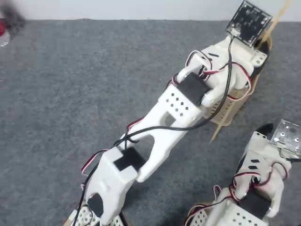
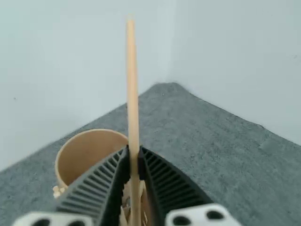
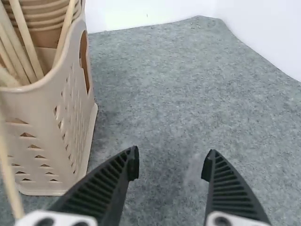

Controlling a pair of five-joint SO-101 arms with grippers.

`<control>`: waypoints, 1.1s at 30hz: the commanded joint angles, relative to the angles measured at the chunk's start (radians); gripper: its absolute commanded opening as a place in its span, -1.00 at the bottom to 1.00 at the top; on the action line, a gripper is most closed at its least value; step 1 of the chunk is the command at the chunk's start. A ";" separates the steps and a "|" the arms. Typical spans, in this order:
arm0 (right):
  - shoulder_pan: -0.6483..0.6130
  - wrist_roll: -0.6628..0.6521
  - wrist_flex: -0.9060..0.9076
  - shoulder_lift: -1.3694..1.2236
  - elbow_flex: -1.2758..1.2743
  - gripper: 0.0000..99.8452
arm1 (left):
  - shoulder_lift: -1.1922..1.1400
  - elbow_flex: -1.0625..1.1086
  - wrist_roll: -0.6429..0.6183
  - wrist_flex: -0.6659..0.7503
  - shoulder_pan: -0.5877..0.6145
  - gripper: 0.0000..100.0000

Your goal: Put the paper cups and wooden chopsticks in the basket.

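Left gripper (image 2: 134, 157) is pinching a pale wooden chopstick (image 2: 131, 84) over the beige slotted plastic basket (image 1: 228, 110), upper right of the high view. I'd lower it straight down beside the tan paper cup (image 2: 87, 150), then let go. Right gripper (image 3: 169, 165) is spread.

Left gripper (image 2: 134, 155) extended far forward, jaws pinched together; right gripper (image 3: 171, 162) spread wide, apparently low.

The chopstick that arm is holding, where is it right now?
In the left wrist view the chopstick stands pinched in the left gripper, above the paper cup in the basket, far right in the high view.
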State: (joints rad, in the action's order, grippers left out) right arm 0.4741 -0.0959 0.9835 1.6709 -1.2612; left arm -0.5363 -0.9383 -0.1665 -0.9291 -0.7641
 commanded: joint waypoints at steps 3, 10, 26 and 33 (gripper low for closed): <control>-0.010 0.003 -0.018 -0.010 0.005 -0.55 | -0.038 -0.012 -0.015 0.020 0.034 -0.98; -0.012 0.003 -0.018 -0.010 0.005 -0.55 | -0.026 -0.012 -0.015 -0.097 0.032 -0.93; -0.012 0.002 -0.018 -0.010 0.005 -0.55 | 0.066 -0.053 -0.018 -0.247 0.129 -0.58; -0.013 0.002 -0.018 -0.010 0.006 -0.55 | 0.178 -0.140 0.018 -0.439 0.339 -0.58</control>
State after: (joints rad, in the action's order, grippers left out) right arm 0.4741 -0.0959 0.9835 1.6709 -1.2612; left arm -0.4764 -1.0027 -0.1741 -1.2620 -0.5432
